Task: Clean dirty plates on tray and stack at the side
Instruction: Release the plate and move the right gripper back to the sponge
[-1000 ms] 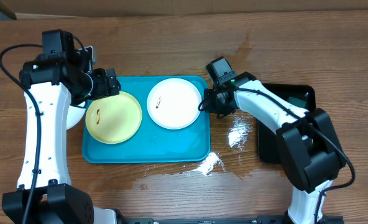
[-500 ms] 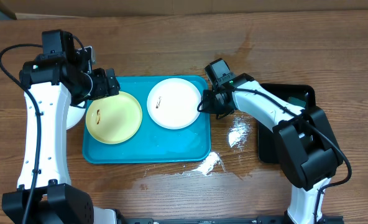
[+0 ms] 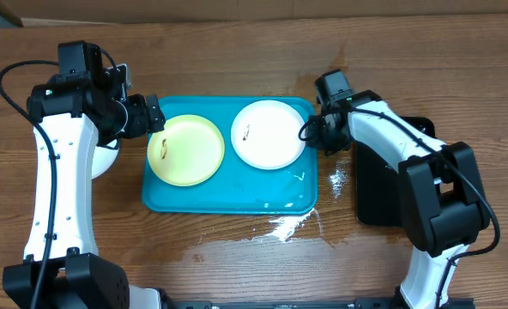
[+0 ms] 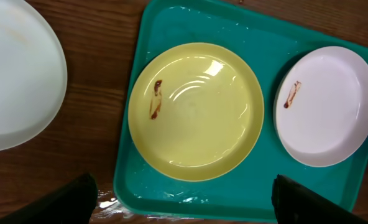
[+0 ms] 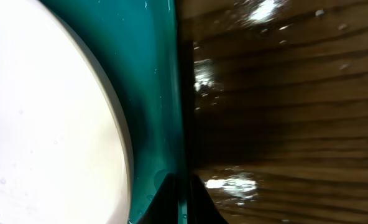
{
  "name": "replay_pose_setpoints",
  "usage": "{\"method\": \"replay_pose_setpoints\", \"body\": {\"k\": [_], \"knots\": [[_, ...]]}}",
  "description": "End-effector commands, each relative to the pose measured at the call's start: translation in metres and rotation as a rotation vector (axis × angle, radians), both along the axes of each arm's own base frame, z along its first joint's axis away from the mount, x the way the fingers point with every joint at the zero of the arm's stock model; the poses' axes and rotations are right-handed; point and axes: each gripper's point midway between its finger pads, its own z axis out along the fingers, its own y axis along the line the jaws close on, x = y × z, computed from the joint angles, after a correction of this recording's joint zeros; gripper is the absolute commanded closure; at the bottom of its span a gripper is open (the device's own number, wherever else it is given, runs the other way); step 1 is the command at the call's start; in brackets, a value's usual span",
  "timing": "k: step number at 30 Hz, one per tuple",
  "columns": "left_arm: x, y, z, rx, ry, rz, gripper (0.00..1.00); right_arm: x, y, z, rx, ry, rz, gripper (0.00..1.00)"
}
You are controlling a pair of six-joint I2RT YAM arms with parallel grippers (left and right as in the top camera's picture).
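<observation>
From overhead, the tray [image 3: 228, 199] lies mid-table with a yellow plate [image 3: 185, 151] on its left half and a white plate [image 3: 269, 134] on its right half, both flat and a little apart. A second white plate [image 3: 108, 160] lies off the tray on the table [image 3: 237, 51] at the left of the frame, partly hidden under the left arm; I take it for the start of the side stack. The left gripper [image 3: 153, 120] hovers at the tray's upper left corner. The right gripper [image 3: 316, 135] sits at the tray's right rim, with a black tray [image 3: 376, 202] further right and spilled water [image 3: 288, 226] below. In the left wrist view its fingers [image 4: 72, 198] stand wide apart at the bottom corners, holding nothing. Each plate on the tray bears a brown smear [image 4: 155, 99], so neither is clean; the plate on the table shows only a faint mark, too pale to judge. In the right wrist view the dark fingertips [image 5: 162, 194] are pinched onto the tray's rim, beside the white plate. As I judge it, one plate of three is set aside and two remain to wipe and stack.
</observation>
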Motion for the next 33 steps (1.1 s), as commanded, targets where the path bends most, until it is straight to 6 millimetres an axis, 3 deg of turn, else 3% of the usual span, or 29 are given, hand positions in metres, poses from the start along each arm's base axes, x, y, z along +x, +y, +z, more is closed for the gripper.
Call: {"method": "replay_pose_setpoints", "body": {"k": [1,5,8,9,11,13,16,22,28,31,33], "knots": [[-0.001,0.001,-0.001,0.006,0.006,0.01,0.1,0.003,-0.038,-0.011,-0.133,-0.002,0.009,0.96],[-0.001,0.001,-0.002,0.007,0.006,0.007,0.09,0.008,-0.039,-0.006,-0.134,-0.013,0.025,0.96],[-0.001,0.001,-0.002,0.005,0.008,0.007,0.1,0.016,-0.035,0.011,-0.125,-0.025,0.045,0.96],[-0.002,-0.001,-0.002,0.0,0.011,0.004,0.11,0.021,-0.032,0.025,-0.12,-0.032,0.052,0.92],[-0.003,-0.003,-0.002,0.001,0.014,-0.011,0.13,0.025,-0.031,0.044,-0.119,-0.036,0.052,0.7],[-0.002,-0.012,-0.002,-0.003,0.008,-0.056,0.15,0.027,-0.031,0.063,-0.119,-0.04,0.051,0.56],[-0.001,-0.028,-0.001,-0.011,0.0,-0.106,0.18,0.029,-0.038,0.094,-0.117,-0.048,0.034,0.46],[-0.002,-0.072,-0.011,-0.019,0.0,-0.219,0.29,0.019,-0.076,0.136,-0.117,-0.046,-0.049,0.44],[-0.006,-0.121,-0.048,-0.039,-0.004,-0.301,0.3,0.0,-0.115,0.135,-0.132,0.047,-0.14,0.41],[-0.008,-0.161,-0.065,-0.104,-0.046,-0.396,0.29,-0.004,-0.129,0.133,-0.134,0.069,-0.174,0.39],[-0.008,-0.191,-0.07,-0.157,-0.08,-0.451,0.35,-0.004,-0.139,0.133,-0.133,0.071,-0.202,0.38]]}}
